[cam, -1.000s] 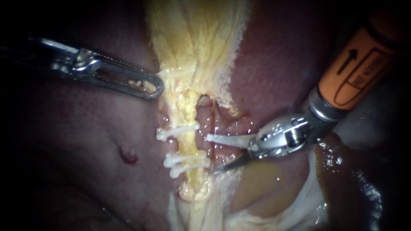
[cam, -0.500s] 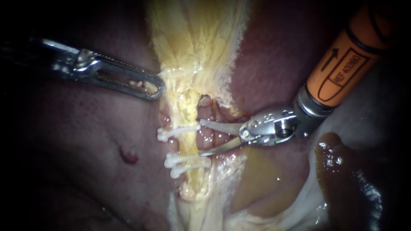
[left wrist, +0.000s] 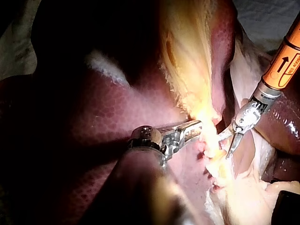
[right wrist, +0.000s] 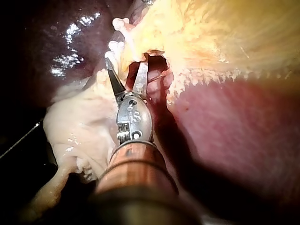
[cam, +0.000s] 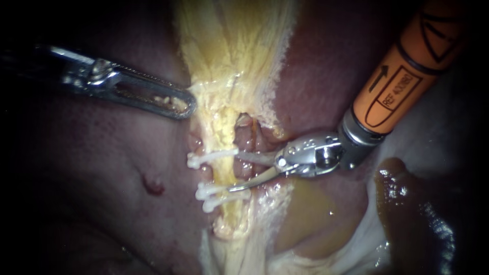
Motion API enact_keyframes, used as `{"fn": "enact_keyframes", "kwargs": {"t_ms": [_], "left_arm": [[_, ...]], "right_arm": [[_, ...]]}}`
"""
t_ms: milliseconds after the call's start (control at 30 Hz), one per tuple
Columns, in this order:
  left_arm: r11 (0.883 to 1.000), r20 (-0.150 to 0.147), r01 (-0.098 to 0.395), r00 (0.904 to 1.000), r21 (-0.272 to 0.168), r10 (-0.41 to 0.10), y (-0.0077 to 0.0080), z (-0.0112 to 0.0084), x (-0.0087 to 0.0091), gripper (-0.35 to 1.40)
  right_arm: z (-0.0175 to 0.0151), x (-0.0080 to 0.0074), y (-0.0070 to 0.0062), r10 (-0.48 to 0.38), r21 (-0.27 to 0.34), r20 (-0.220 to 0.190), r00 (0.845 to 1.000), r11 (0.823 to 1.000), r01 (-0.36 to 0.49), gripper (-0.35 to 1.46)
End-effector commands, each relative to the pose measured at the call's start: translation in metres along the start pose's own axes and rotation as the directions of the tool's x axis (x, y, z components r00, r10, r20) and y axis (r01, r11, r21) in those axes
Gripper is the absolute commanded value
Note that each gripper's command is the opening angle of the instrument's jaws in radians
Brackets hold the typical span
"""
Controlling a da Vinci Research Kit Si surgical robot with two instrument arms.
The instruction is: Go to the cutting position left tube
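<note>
At the left tube (cam: 224,173), between its clips:

- **Left tube.** Yellow strand running down from the yellow tissue (cam: 232,61) with the liver (cam: 102,168) on either side. One white clip (cam: 211,157) crosses it higher up and a pair of clips (cam: 219,196) crosses it lower down. A bare stretch lies between them. Tube and clips have not shifted over the last second.
- **Right instrument (cam: 234,170).** Two thin blades, spread, nothing gripped. A second ago the tips stood clear of the tube on its right side. They have since advanced, and the upper blade now reaches the end of the single clip. The lower blade lies just above the paired clips, its tip on the tube. The right wrist view shows the same spread (right wrist: 126,63), with the tube's edge at the mouth.
- **Reddish tube (cam: 253,140).** Thinner, just beside the left tube. The blades pass across it, and whether it lies inside the opening cannot be told.
- **Left instrument (cam: 186,104).** Jaws pressed together on the edge of the yellow tissue above the tube. Unmoved.
- **Assessment.** The approach looks nearly complete, since the bare stretch is bracketed. A little more reach would probably be needed to seat the whole width of the tube between the blades. The risk is catching a clip or the neighbouring tube.
</note>
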Motion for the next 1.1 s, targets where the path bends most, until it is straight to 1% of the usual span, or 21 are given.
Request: {"fn": "enact_keyframes", "kwargs": {"t_ms": [33, 167, 267, 367, 533, 700, 1100], "left_arm": [[1.0, 0.0, 0.0, 1.0, 0.0, 0.0, 0.0, 0.0, 0.0, -0.35], [1.0, 0.0, 0.0, 1.0, 0.0, 0.0, 0.0, 0.0, 0.0, -0.35], [1.0, 0.0, 0.0, 1.0, 0.0, 0.0, 0.0, 0.0001, 0.0, -0.35], [1.0, 0.001, 0.0, 1.0, -0.001, 0.0, 0.0, 0.0002, 0.0, -0.35], [1.0, -0.001, 0.0, 1.0, 0.001, 0.0, 0.0, 0.0004, 0.0, -0.35], [1.0, -0.001, 0.0, 1.0, 0.0, 0.0, 0.0, 0.0005, -0.0001, -0.35], [1.0, -0.001, 0.001, 1.0, 0.002, -0.001, 0.0, 0.0008, -0.0002, -0.35]], "right_arm": [[0.0001, 0.0003, -0.0002, -0.008, 0.011, -0.007, 1.0, 1.0, 0.008, 1.44], [0.0007, 0.001, -0.001, -0.007, 0.046, -0.028, 1.0, 0.999, 0.008, 1.44], [0.0011, 0.0016, -0.0015, -0.007, 0.07, -0.036, 0.999, 0.998, 0.009, 1.44], [0.0017, 0.0021, -0.0016, -0.01, 0.091, -0.048, 0.999, 0.996, 0.015, 1.42], [0.0027, 0.0027, -0.0012, -0.005, 0.095, -0.064, 0.998, 0.995, 0.012, 1.42], [0.0039, 0.0033, -0.0006, -0.004, 0.09, -0.07, 0.998, 0.996, 0.01, 1.42], [0.0064, 0.0037, 0.0002, 0.021, 0.086, -0.095, 0.995, 0.996, -0.012, 1.4]]}}
